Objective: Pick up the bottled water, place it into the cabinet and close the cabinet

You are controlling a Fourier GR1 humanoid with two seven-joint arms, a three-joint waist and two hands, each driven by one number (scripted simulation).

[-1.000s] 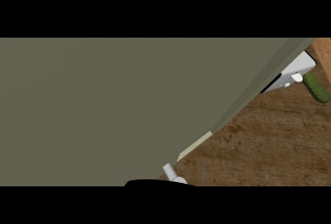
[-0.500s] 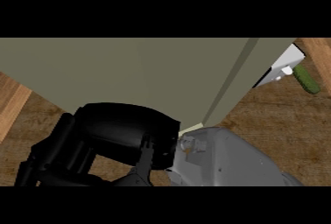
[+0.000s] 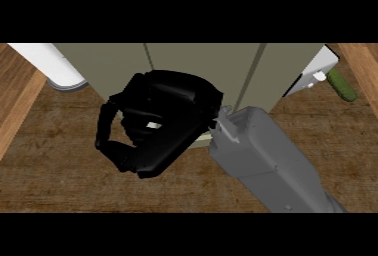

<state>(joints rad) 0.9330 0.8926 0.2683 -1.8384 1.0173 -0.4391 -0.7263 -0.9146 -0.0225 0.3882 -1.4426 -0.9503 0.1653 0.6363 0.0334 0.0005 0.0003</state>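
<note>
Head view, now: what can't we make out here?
- Bottled water: none seen; if held, the right hand, fingers curled, would hide it.
- Left hand: not in view.
- Cabinet: top cut by the upper edge; whether it is fully closed is unclear.
- White cylinder: cut by the upper edge, identity unclear.
- Green object: too small to identify.

Flat even light, faint shadows, no glare, no blur.
</note>
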